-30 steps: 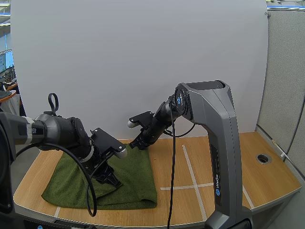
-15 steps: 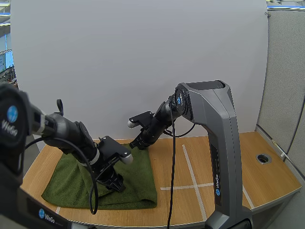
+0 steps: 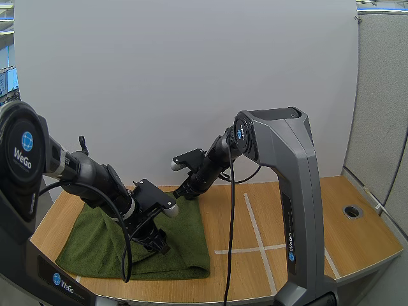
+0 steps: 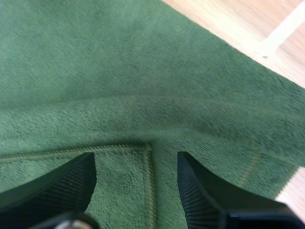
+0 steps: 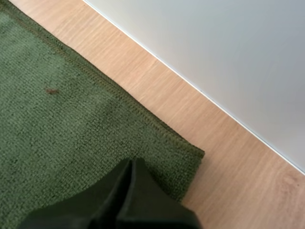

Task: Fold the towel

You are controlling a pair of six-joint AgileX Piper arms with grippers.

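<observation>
A dark green towel (image 3: 89, 245) lies flat on the left half of the wooden table (image 3: 319, 223). My left gripper (image 3: 157, 243) is low over the towel's near right part. In the left wrist view it (image 4: 136, 179) is open, its fingers (image 4: 209, 195) apart, and a hemmed corner (image 4: 147, 149) of a folded layer of towel (image 4: 119, 62) lies between them. My right gripper (image 3: 184, 193) sits at the towel's far right corner. In the right wrist view it (image 5: 130, 166) is shut as one dark wedge, tips down on the flat towel (image 5: 52, 138) just inside that corner (image 5: 198, 153).
White tape lines (image 3: 256, 231) cross the bare wood right of the towel. A round metal-rimmed hole (image 3: 352, 211) sits at the table's far right. A white wall panel (image 5: 228, 57) stands along the table's back edge.
My left arm has shifted right and toward the front over the towel, and its gripper sits lower. The right gripper has stayed at the far corner.
</observation>
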